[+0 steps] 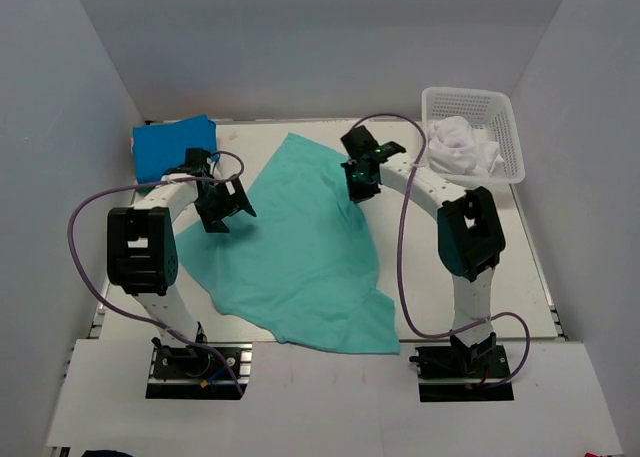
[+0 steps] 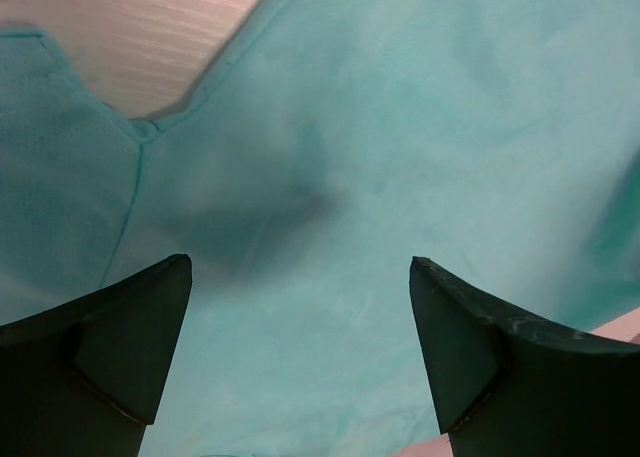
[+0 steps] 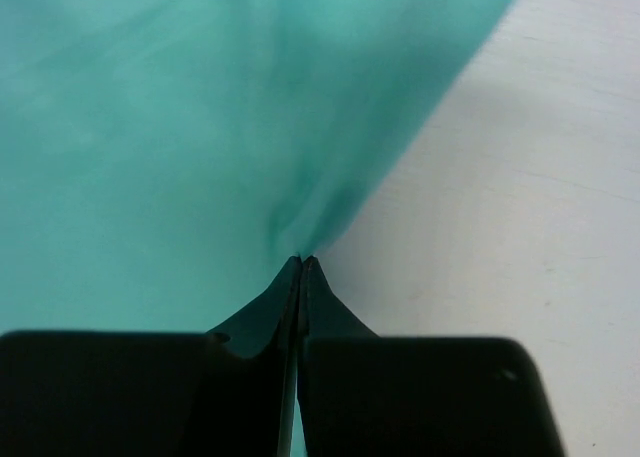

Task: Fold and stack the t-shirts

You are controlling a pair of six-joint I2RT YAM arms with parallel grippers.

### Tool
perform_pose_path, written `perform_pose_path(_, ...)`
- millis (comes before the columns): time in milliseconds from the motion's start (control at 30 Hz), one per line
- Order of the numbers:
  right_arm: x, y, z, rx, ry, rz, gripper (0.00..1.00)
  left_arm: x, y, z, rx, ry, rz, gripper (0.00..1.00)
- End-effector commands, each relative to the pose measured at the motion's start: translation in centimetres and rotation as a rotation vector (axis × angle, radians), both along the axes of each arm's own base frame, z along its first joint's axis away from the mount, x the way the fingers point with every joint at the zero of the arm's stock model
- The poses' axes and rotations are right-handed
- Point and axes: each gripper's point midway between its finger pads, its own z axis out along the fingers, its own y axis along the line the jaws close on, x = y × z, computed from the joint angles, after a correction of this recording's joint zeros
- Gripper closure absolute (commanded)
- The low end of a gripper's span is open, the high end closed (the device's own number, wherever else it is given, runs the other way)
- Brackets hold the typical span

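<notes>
A teal-green t-shirt point(image 1: 300, 247) lies spread over the middle of the table. My right gripper point(image 1: 360, 187) is shut on its right edge; the right wrist view shows the cloth point(image 3: 180, 127) pinched at the tips of my right gripper point(image 3: 302, 260). My left gripper point(image 1: 222, 209) is open over the shirt's left side near a sleeve. In the left wrist view the shirt point(image 2: 400, 157) fills the space between the spread fingers of my left gripper point(image 2: 300, 267), with nothing held. A folded bright blue t-shirt point(image 1: 172, 147) lies at the back left.
A white lattice basket point(image 1: 505, 127) at the back right holds crumpled white cloth point(image 1: 462, 147). White walls close in the table on three sides. Purple cables loop beside both arms.
</notes>
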Motion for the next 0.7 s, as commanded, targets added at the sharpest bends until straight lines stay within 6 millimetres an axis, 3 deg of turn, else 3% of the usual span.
perform_pose_path(0,-3.0,3.2,2.2,-0.043,0.001,0.093,1.00,0.1,-0.8,3.7,-0.034,-0.098,-0.049,0.00)
perform_pose_path(33,-4.3,5.0,2.1,-0.044,0.004,0.136,1.00,0.1,-0.7,4.0,-0.025,-0.109,-0.045,0.00)
perform_pose_path(100,-4.6,7.4,2.5,-0.011,0.000,0.155,1.00,-0.9,-0.2,3.7,-0.025,-0.085,-0.031,0.00)
perform_pose_path(167,-6.8,10.3,0.9,-0.029,0.033,0.228,1.00,-2.3,0.0,3.1,-0.012,-0.039,-0.026,0.00)
perform_pose_path(200,-6.6,11.8,1.8,-0.010,0.005,0.260,0.99,-2.5,0.2,3.2,-0.004,-0.045,-0.023,0.00)
perform_pose_path(233,-8.0,13.0,-0.2,-0.033,0.047,0.312,0.95,-2.8,0.2,3.5,-0.003,-0.052,-0.023,0.00)
perform_pose_path(267,-9.3,14.3,-0.7,-0.052,0.050,0.381,0.94,-3.5,0.2,3.1,-0.003,-0.039,-0.023,0.00)
perform_pose_path(300,-9.3,15.6,0.7,-0.049,0.018,0.417,0.84,-3.8,0.2,3.1,-0.003,-0.037,-0.023,0.00)
perform_pose_path(333,-9.4,15.4,-0.8,-0.099,0.038,0.423,0.76,-4.3,0.4,2.9,0.005,-0.026,-0.020,0.00)
perform_pose_path(400,-9.9,16.0,-0.8,-0.096,0.033,0.474,0.58,-4.8,0.8,2.7,0.030,-0.014,-0.011,0.00)
perform_pose_path(467,-9.8,16.9,1.0,-0.030,-0.017,0.489,0.46,-5.9,1.0,1.9,0.039,0.024,-0.009,0.00)
perform_pose_path(500,-10.6,15.8,0.7,-0.039,-0.001,0.488,0.32,-6.1,1.0,1.9,0.039,0.023,-0.008,0.00)
perform_pose_path(533,-10.7,15.6,2.2,-0.014,-0.032,0.482,0.25,-6.5,1.0,1.6,0.039,0.035,-0.009,0.00)
perform_pose_path(600,-10.8,14.3,2.4,0.012,-0.047,0.437,0.19,-6.5,1.0,1.4,0.039,0.032,-0.009,0.00)
perform_pose_path(633,-10.8,14.5,4.0,0.065,-0.078,0.423,0.19,-6.3,0.8,1.5,0.030,0.023,-0.011,0.00)
perform_pose_path(667,-11.5,12.2,2.6,0.041,-0.031,0.395,0.17,-6.3,0.8,1.5,0.027,0.025,-0.003,0.00)
